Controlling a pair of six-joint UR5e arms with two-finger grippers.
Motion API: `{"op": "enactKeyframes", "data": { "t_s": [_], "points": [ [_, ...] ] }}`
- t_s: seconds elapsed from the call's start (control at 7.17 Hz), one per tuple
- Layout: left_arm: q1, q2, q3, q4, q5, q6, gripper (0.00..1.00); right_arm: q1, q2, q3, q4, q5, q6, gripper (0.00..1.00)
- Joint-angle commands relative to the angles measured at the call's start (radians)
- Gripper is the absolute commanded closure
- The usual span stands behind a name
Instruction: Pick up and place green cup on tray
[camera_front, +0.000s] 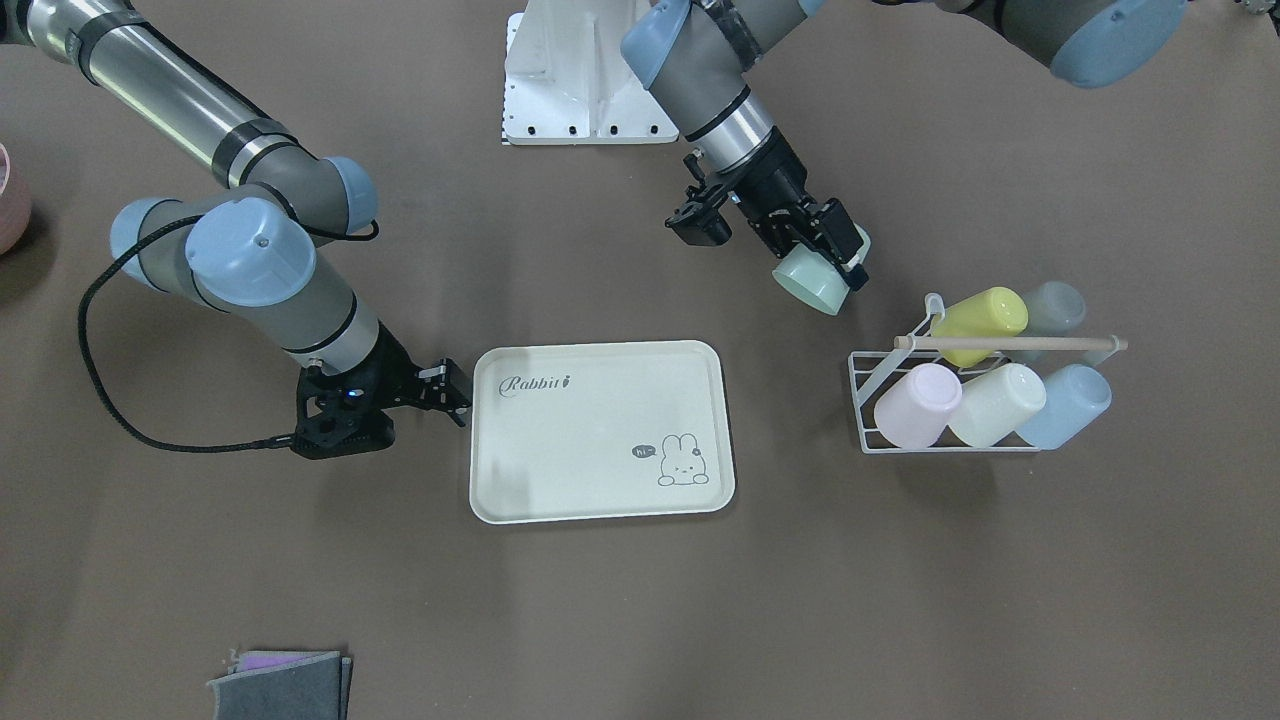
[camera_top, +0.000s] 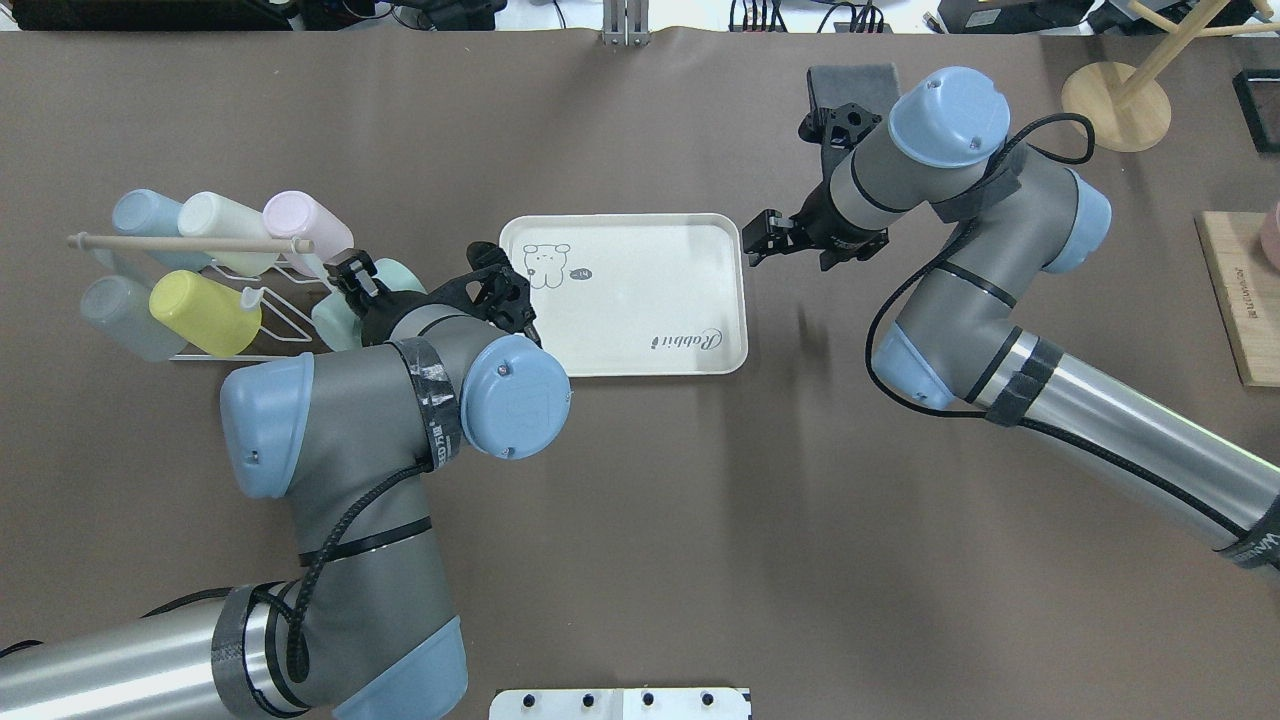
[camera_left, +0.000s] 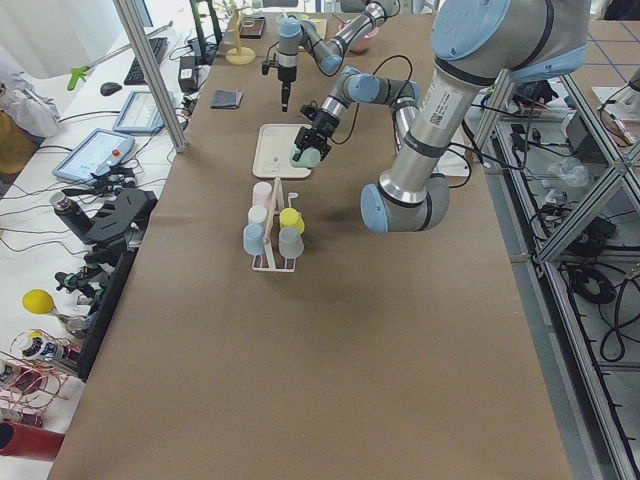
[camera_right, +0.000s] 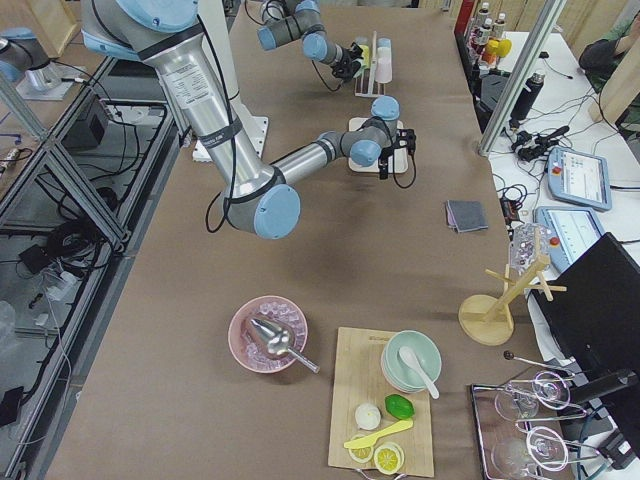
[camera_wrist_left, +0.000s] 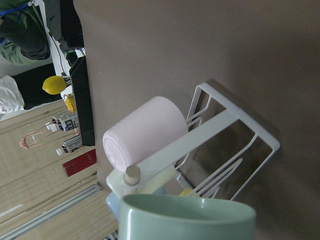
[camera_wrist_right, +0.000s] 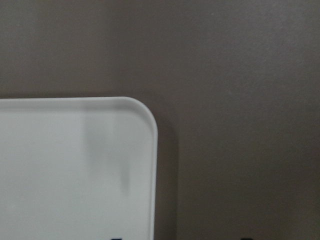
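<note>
Left gripper (camera_front: 836, 257) pinches the green cup (camera_front: 808, 286) and holds it tipped in the air, away from the rack (camera_front: 868, 392), likely so it can go to the tray (camera_front: 600, 495).

Cream tray (camera_front: 590, 450) with the word "Rabbit" in dark script near one corner. Toward the opposite corner, a small speech bubble (camera_front: 644, 451) reading "hi~" sits just beside a rabbit line drawing (camera_front: 684, 463). Print on a wooden board (camera_top: 1245, 300) is too small to read.

The tray (camera_front: 580, 450) lies mid-table, the rack (camera_front: 1060, 343) to the robot's left, one cup (camera_front: 810, 285) held between them.
</note>
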Motion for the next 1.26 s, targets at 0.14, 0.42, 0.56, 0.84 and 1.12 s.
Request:
{"op": "enactKeyframes", "data": {
  "t_s": [0.14,0.42,0.56,0.84,1.12],
  "points": [
    [-0.032,-0.027,0.133,-0.554,-0.021,-0.278,0.66,0.123,-0.102,0.048,0.001,0.104,-0.131,0.0],
    [-0.036,-0.034,0.286,-0.911,0.083,-0.516,0.64,0.198,-0.227,0.158,-0.009,0.155,-0.133,0.0],
    [-0.039,-0.057,0.379,-1.029,0.155,-0.585,0.64,0.206,-0.299,0.209,-0.009,0.151,-0.134,0.0],
    [-0.032,-0.16,0.552,-1.15,0.29,-0.681,0.65,0.208,-0.392,0.272,-0.009,0.146,-0.176,0.0],
    [0.041,-0.174,0.651,-1.119,0.426,-0.935,0.65,0.231,-0.49,0.336,-0.009,0.143,-0.191,0.0]
  ]
}}
